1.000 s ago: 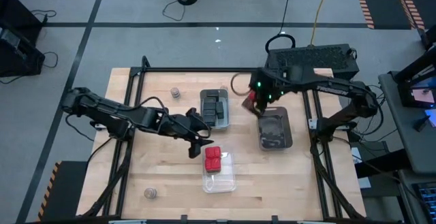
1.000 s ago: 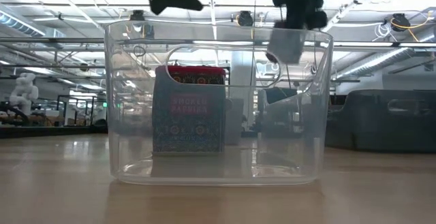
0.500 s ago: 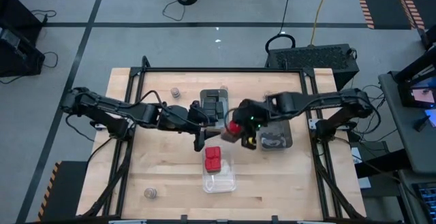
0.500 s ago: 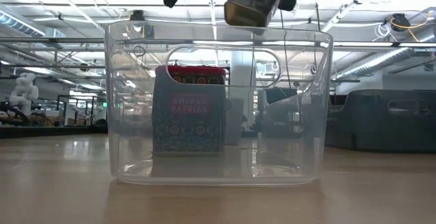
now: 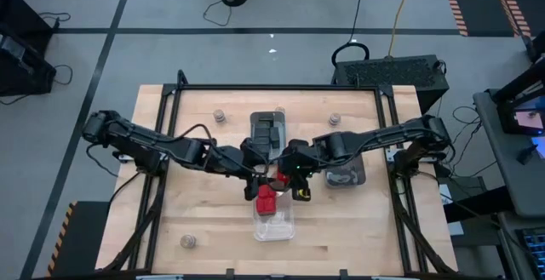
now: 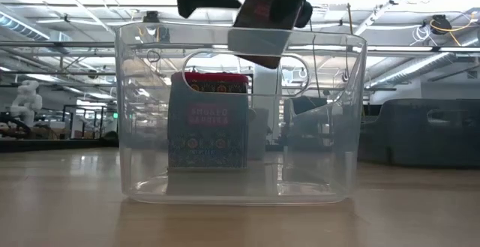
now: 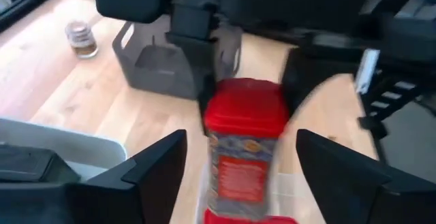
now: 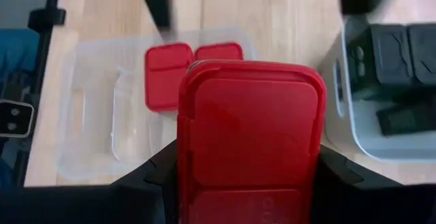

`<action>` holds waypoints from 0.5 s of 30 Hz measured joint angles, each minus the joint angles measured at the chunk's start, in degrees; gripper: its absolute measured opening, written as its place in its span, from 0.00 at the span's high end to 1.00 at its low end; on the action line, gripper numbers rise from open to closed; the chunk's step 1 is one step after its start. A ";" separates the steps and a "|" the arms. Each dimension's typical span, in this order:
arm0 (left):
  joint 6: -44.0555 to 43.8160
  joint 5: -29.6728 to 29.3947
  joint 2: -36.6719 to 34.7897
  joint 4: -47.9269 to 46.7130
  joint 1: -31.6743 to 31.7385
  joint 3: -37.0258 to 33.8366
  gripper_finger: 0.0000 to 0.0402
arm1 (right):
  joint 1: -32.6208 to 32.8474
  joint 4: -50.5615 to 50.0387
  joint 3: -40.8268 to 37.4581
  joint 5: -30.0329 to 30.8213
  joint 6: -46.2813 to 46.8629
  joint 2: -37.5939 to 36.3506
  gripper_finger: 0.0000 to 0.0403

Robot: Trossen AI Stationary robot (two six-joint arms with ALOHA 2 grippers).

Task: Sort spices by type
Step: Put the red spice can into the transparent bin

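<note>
In the high view, the right end effector (image 5: 285,178) is seen closed on a red block (image 5: 278,179) just above the near clear tray (image 5: 274,228), where red blocks (image 5: 266,199) are already grouped. The left end effector (image 5: 254,188) is held close beside it, with nothing gripped. Dark blocks (image 5: 268,133) are gathered in the far grey tray (image 5: 254,138), and the dark tray (image 5: 345,176) lies to the right. Four round jars (image 5: 219,115) are left loose on the worktop (image 5: 204,220), one at the near left corner (image 5: 189,242) and one toward the far right (image 5: 335,118).

In the low view, the held block (image 6: 261,22) is seen tilted over the rim of the clear tray (image 6: 135,112), with a red block (image 6: 208,119) standing inside.

In the left wrist view, the left fingers (image 7: 143,169) are spread apart, and the red block (image 7: 244,142) is framed between them without being touched.

In the right wrist view, the block (image 8: 249,129) is clamped above two red blocks (image 8: 168,74) in the tray (image 8: 95,115).

The reds and darks are judged nearly sorted; the jars are not yet collected
</note>
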 joint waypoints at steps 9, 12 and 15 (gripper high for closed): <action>3.03 -4.66 4.28 0.55 -1.73 -0.01 0.10 | 0.68 0.47 0.00 -0.22 0.19 0.16 0.53; 5.57 -6.30 4.30 1.06 -2.37 -0.02 0.05 | 0.68 0.59 0.00 -0.22 0.32 0.16 0.53; 6.12 -6.23 4.30 1.02 -2.63 -0.02 0.02 | 0.68 1.97 0.00 -0.22 0.32 0.16 0.53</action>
